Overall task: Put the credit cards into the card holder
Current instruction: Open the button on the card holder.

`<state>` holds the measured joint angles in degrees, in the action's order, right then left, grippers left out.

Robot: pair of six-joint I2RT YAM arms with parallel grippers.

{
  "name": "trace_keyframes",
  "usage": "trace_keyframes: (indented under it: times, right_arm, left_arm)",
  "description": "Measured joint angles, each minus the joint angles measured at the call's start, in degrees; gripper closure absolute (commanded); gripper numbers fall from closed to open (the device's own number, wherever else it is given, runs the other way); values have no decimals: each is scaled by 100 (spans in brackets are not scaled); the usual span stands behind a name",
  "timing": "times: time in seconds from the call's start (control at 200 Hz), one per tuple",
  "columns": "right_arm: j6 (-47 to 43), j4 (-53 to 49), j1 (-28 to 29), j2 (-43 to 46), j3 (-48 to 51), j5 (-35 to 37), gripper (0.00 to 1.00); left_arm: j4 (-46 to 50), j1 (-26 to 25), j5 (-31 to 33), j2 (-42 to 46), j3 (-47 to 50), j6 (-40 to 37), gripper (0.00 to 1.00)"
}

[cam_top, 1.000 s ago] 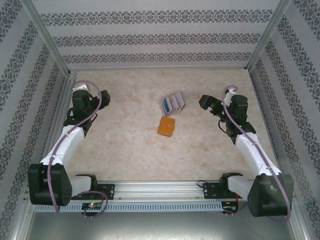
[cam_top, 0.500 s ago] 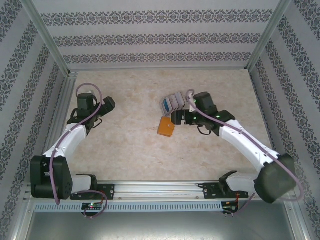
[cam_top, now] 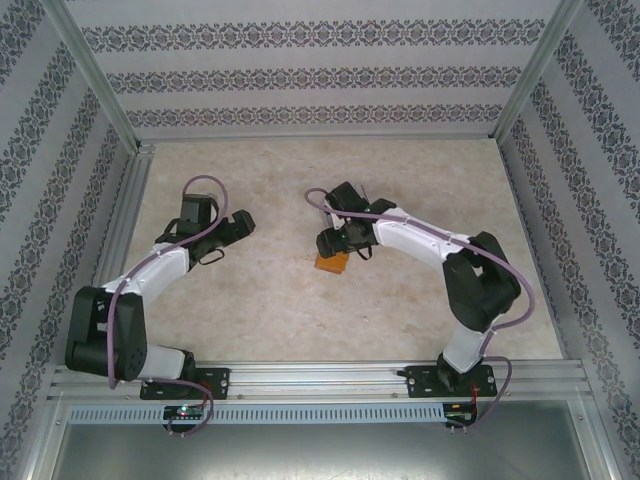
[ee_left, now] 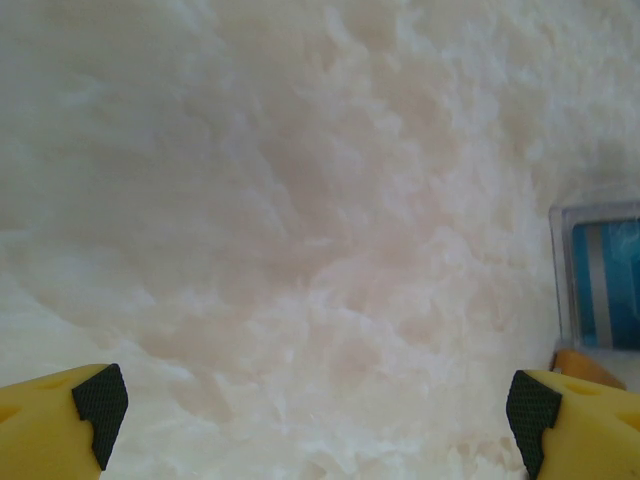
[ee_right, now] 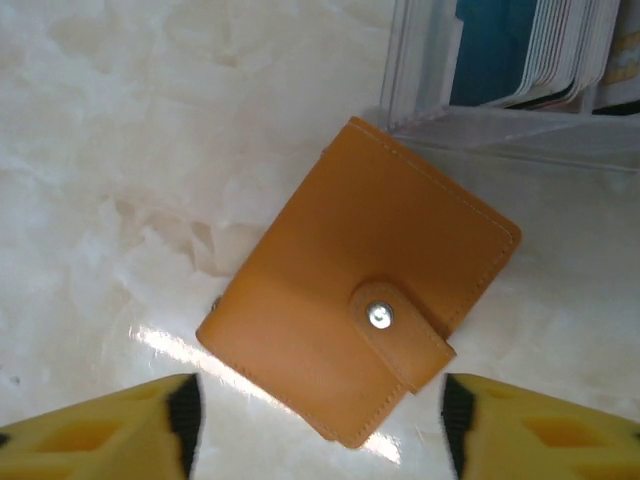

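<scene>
Top external: looks down from high behind the arm bases (cam_top: 180, 365) over the whole tabletop (cam_top: 280, 300). Left wrist: skims low and close across it. Right wrist: faces down, close over the card holder (ee_right: 360, 300), shared with the overhead.

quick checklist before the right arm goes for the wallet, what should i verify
1. Wallet lined up: ok, it lies flat on the table between the right fingers.
2. Right fingers ready: ok, spread apart with nothing gripped.
3. Wallet open for loading: not ok, the snap flap is fastened.
4. Cards available: ok, they stand in a clear rack just beyond the wallet.
5. Gap between wallet and rack: cannot tell, the wallet's far corner sits right at the rack's base.
6. Left fingers free to help: ok, wide open over bare table.
</scene>
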<state>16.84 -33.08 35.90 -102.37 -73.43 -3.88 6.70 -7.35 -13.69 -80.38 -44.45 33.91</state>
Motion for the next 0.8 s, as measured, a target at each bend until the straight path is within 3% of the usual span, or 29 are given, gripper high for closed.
trace_keyframes:
  times: [0.2,0.799]
  right_arm:
    - [-179,-232,-2,-461,-339,4,54]
    - [-640,-811,-13,-960,-846,455,56]
  left_arm:
    - [-2,-404,-55,-409,-201,-4,1]
    - [-15,-590,-238,-634,-391,-68,1]
